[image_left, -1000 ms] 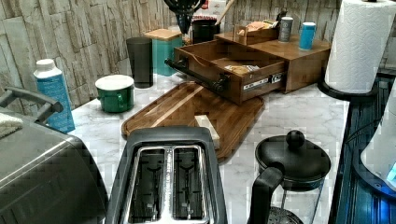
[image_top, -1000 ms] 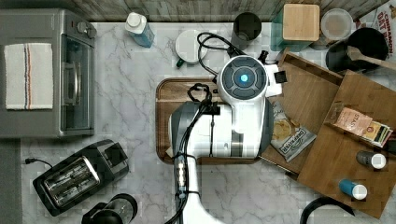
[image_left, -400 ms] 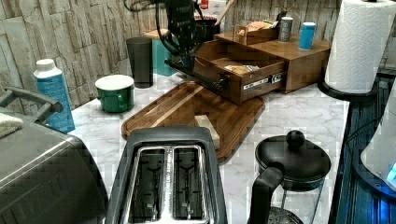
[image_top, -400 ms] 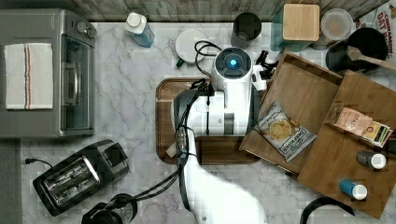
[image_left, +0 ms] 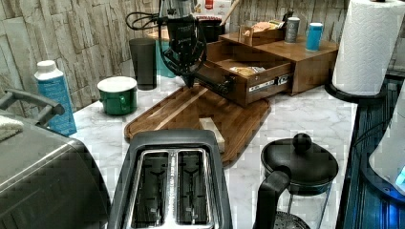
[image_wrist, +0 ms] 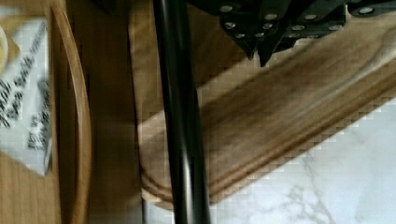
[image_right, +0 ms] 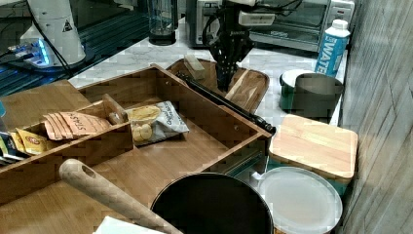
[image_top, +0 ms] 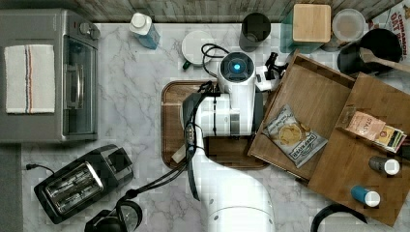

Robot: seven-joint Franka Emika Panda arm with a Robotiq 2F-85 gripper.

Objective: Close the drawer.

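Drawer (image_top: 316,104) stands pulled out from under the flat wooden top panel (image_top: 374,159), at the top view's right. Mid-brown wood, thin raised walls, flat bottom, grain visible. A long round black bar handle (image_wrist: 180,116) runs along its front. 1 crinkled snack bag (image_top: 295,135) lies flat on the drawer floor.

Gripper (image_left: 190,80) hangs just off the drawer front in the left view, tips pointing down over the dark rounded-corner tray (image_left: 191,112). From the wrist view I read the fingertips (image_wrist: 257,44) pinched together, nothing between them, close beside the handle; I cannot tell whether they touch it.

Tray is smooth, darker wood with a grooved rim, lying on the white marbled counter (image_top: 125,111); the drawer's front corner overhangs it. A pale block (image_left: 211,133) rests on the tray.

Around: green lidded bowl (image_left: 117,95), dark tumbler (image_left: 143,62), blue water bottle (image_left: 53,95), black 2-slot toaster (image_left: 172,183), steel toaster oven (image_top: 46,77), glass coffee press (image_left: 296,176), paper towel roll (image_left: 365,45).
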